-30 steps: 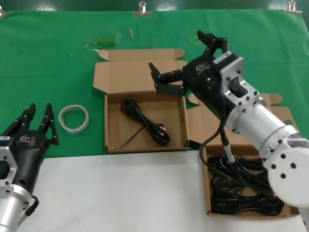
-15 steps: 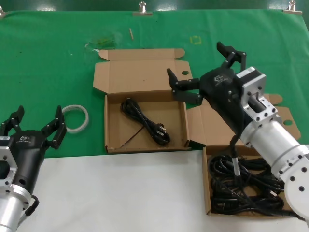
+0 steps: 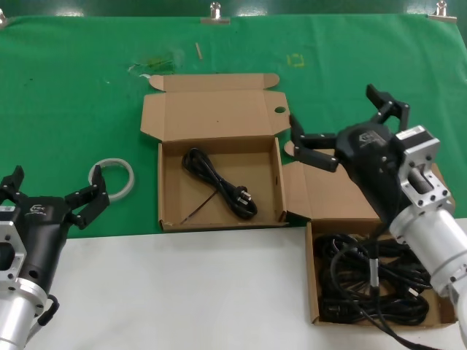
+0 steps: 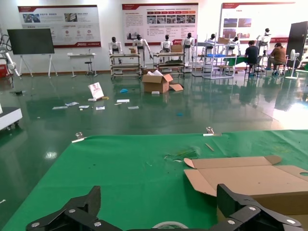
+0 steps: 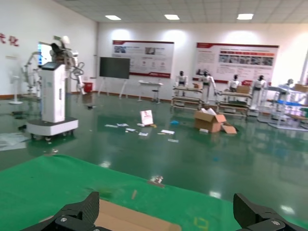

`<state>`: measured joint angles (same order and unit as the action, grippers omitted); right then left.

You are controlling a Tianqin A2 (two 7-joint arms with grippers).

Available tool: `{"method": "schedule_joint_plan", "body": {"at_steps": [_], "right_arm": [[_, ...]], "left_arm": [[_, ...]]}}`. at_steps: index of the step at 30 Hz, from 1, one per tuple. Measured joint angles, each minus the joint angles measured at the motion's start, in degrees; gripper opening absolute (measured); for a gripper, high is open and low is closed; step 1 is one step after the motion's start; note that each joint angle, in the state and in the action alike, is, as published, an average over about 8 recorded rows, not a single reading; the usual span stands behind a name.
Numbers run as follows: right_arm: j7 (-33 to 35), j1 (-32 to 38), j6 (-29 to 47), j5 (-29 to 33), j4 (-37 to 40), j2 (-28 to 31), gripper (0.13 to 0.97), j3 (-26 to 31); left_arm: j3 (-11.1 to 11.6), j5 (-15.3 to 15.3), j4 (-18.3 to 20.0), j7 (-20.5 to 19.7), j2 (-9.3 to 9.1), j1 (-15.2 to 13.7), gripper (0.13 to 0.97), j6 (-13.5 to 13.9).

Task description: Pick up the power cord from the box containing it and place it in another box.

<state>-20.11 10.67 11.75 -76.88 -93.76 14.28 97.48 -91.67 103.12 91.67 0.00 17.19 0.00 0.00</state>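
Nothing of the task is judged to be done: the thin black power cord [image 3: 219, 181], gathered in one narrow bundle with its chunky plug, is seen lying untouched inside the shallow, squarish brown cardboard box [image 3: 168, 214] at the middle of the green-covered table [image 3: 73, 87], and the whole lift and transfer is left. This box's lid is folded back, and a small round hole is seen near one corner of it. Just to the right of the box, a second open brown cardboard box [image 3: 313, 288] is found, filled with a big tangle of many black cords [image 3: 372, 281]; its flap touches the first box's right wall.

The right gripper [image 3: 344, 122] is held above that flap, beside the first box's right wall, with its fingers spread wide and nothing between them. The left gripper [image 3: 49, 190] is kept well to the left of the box, also spread and empty, near a white ring [image 3: 112, 178] lying on the cloth.
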Motion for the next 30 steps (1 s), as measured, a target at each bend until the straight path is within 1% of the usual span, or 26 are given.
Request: {"method": "schedule_joint_plan", "body": {"at_steps": [3, 11, 20, 25, 30], "right_arm": [[2.1, -1.1, -1.2, -2.7, 0.2, 0.3, 0.965, -0.6], [7.7, -4.1, -4.5, -10.1, 0.8, 1.1, 0.965, -2.2], [14.0, -7.5, -8.2, -18.3, 1.5, 2.0, 0.965, -4.1], [17.1, -9.1, -10.0, -22.3, 1.8, 2.5, 0.965, -4.9], [18.3, -9.7, -10.7, -23.8, 1.9, 2.6, 0.965, -5.3]], "left_arm": [[0.0, 0.0, 0.0, 0.0, 0.00, 0.0, 0.784, 0.0], [0.0, 0.0, 0.0, 0.0, 0.00, 0.0, 0.906, 0.0], [0.0, 0.0, 0.0, 0.0, 0.00, 0.0, 0.962, 0.0], [0.0, 0.0, 0.0, 0.0, 0.00, 0.0, 0.964, 0.0], [0.0, 0.0, 0.0, 0.0, 0.00, 0.0, 0.966, 0.0]]}}
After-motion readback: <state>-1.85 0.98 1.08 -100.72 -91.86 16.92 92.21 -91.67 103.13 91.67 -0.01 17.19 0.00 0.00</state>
